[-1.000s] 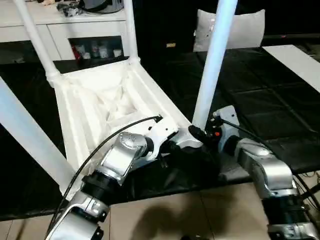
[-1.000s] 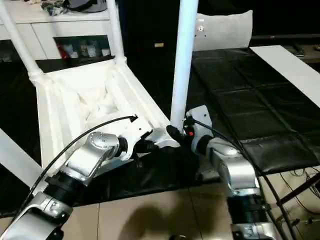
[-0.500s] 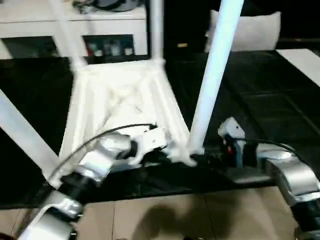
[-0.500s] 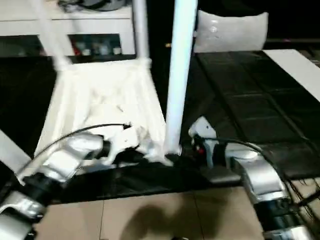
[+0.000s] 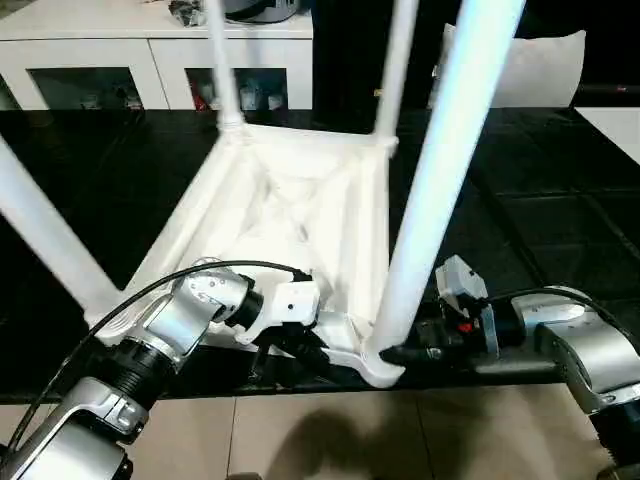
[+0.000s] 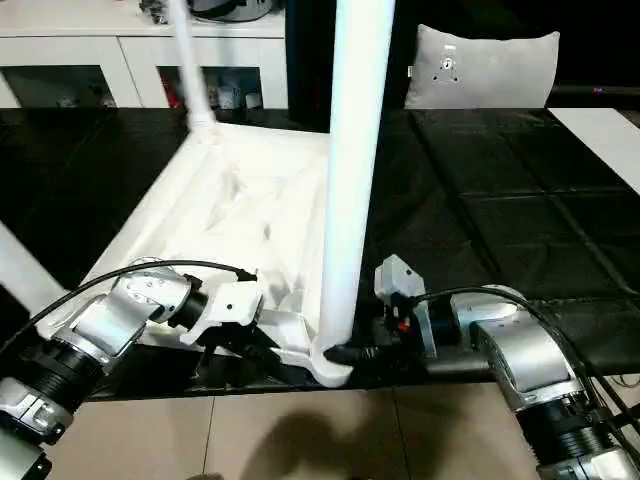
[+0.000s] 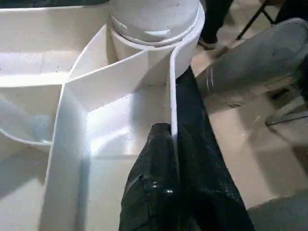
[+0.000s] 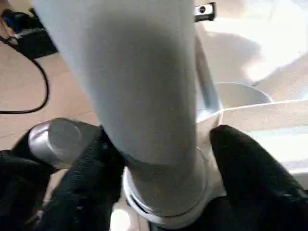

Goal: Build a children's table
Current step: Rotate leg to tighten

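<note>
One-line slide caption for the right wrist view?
Right tool straddles the base of a white leg seated in the tabletop's corner socket.

The tabletop (image 5: 290, 215) lies upside down on the bench (image 5: 560, 220) before me, 4 legs rising from its corner sockets. My left jaws (image 7: 166, 159) pinch the near rim wall beside the nearest right leg (image 5: 430, 190); my right jaws (image 8: 161, 144) straddle that leg's base from the right. A cabinet (image 5: 110, 45) stands behind the bench, a cushion (image 6: 480, 65) at the far right.
</note>
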